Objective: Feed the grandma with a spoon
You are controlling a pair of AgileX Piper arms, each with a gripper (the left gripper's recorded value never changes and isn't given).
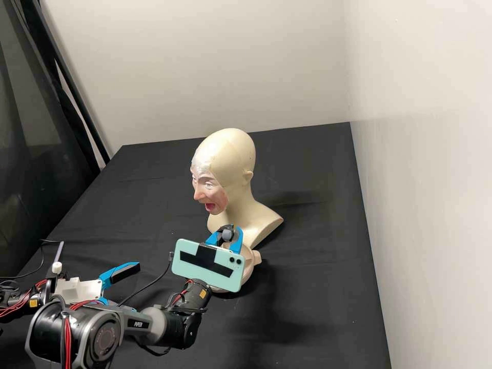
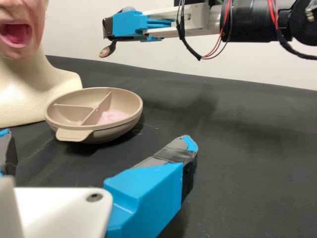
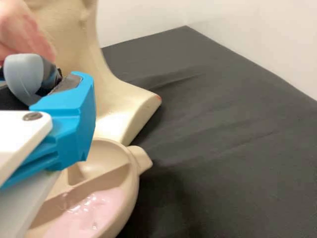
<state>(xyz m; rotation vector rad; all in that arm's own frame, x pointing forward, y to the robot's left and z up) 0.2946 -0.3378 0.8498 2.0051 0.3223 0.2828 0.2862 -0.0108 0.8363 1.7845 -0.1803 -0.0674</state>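
The right gripper (image 2: 111,26) clamped a grey-handled spoon (image 2: 105,51) above the divided bowl (image 2: 111,128), which held pink food (image 2: 111,117). The open-mouthed grandma head (image 1: 228,169) stood just behind the bowl. The left gripper (image 1: 132,286) was well apart from the bowl, fingers spread wide.

The mint phone (image 1: 209,264) hides most of the bowl (image 1: 250,267); left wrist view crops the grandma (image 2: 22,74) (above the mouth).

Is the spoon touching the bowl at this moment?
Apart. The left wrist view shows the spoon, held by the right gripper, in the air above the bowl, with a clear gap between them.
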